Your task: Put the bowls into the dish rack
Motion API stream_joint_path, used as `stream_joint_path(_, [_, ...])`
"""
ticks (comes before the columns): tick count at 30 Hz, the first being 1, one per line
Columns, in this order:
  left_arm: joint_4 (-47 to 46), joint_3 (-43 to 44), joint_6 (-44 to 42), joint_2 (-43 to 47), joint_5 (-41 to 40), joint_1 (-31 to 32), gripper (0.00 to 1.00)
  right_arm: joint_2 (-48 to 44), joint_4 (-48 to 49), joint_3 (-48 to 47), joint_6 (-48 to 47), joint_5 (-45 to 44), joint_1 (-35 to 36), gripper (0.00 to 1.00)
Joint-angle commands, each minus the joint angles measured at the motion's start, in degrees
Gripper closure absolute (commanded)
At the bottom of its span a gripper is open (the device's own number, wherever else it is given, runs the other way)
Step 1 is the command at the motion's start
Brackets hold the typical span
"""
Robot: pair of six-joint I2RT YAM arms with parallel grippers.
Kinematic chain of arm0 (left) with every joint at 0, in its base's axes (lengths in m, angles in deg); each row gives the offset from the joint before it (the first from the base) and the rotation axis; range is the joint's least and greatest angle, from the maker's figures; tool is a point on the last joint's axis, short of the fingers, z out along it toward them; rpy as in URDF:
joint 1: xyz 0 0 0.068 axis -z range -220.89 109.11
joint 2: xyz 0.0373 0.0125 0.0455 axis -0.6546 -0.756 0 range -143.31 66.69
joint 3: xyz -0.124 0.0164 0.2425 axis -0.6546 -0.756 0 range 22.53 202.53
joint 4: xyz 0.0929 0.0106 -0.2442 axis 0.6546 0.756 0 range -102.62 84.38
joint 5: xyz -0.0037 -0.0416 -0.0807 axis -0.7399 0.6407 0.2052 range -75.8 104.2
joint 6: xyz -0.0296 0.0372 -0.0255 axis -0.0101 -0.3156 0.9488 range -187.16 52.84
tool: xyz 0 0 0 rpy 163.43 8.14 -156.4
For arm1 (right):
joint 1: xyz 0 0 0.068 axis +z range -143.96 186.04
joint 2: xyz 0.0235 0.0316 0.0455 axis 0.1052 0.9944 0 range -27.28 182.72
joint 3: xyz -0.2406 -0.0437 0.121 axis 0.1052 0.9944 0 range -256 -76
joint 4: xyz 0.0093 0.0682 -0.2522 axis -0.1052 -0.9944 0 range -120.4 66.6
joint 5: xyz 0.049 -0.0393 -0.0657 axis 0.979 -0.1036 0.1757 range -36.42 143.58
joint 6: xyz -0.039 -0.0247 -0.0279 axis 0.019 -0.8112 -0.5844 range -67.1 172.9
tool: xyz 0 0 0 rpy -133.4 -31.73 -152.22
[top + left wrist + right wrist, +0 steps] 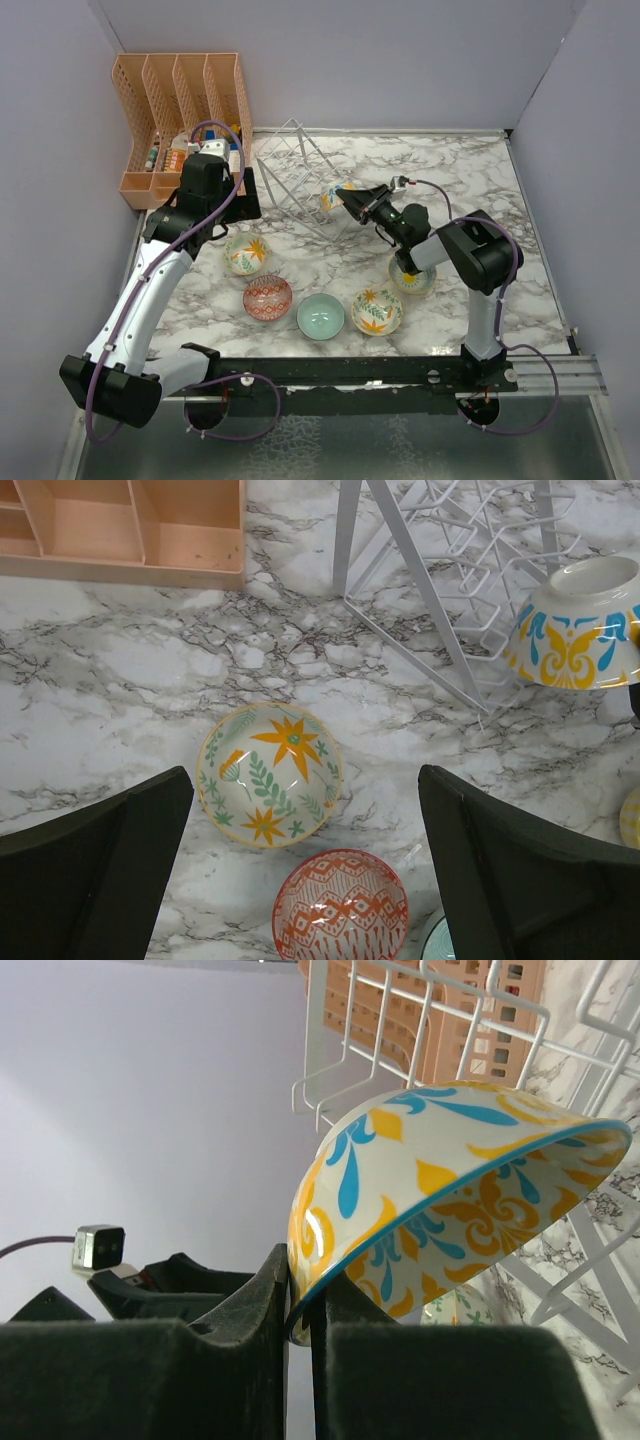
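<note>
At the near end of the wire rack [295, 168], the right gripper [300, 1295] is clamped on the rim of the blue and yellow bowl [450, 1195], with one finger inside the lip and one outside. Gripping the edge leaves the body of the bowl free, probably so it can go between the wires without the fingers catching on them. The bowl is lifted off the table [480, 180] and tipped well off level, close to standing on edge. That is the pose it would need to stand in one of the V-shaped slots. It hangs just beside the outer wires, and I cannot tell whether it touches them.

The left gripper [305, 780] hovers with its jaws wide apart and nothing between them, directly above the leaf bowl [270, 773]. Judging by that position, it is staged for the next pick while staying well away from the right arm's path.

Five bowls sit upright on the marble, in a loose group in front of the rack: the leaf bowl, the red bowl [267, 297], the teal bowl [320, 316], the flower bowl [377, 310] and the sun bowl [412, 278], which is partly hidden under the right arm. No bowl can be seen seated in the rack, so the loading appears to be at its first one. The orange organizer [185, 105] stands at the back left and plays no part.
</note>
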Motion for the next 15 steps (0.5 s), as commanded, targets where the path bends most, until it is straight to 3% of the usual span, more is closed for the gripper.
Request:
stream_joint_path(1, [-1.31,-0.74,-0.52,1.66,-0.95,0.35,0.01,1.3,8.68,-2.32,-2.71,3.95,-0.66,0.99])
stream_joint_path(15, [-0.71,-0.79,-0.69,1.93,-1.31,0.38,0.01,10.5,12.37,-5.81,-1.98,12.07,-3.92,0.99])
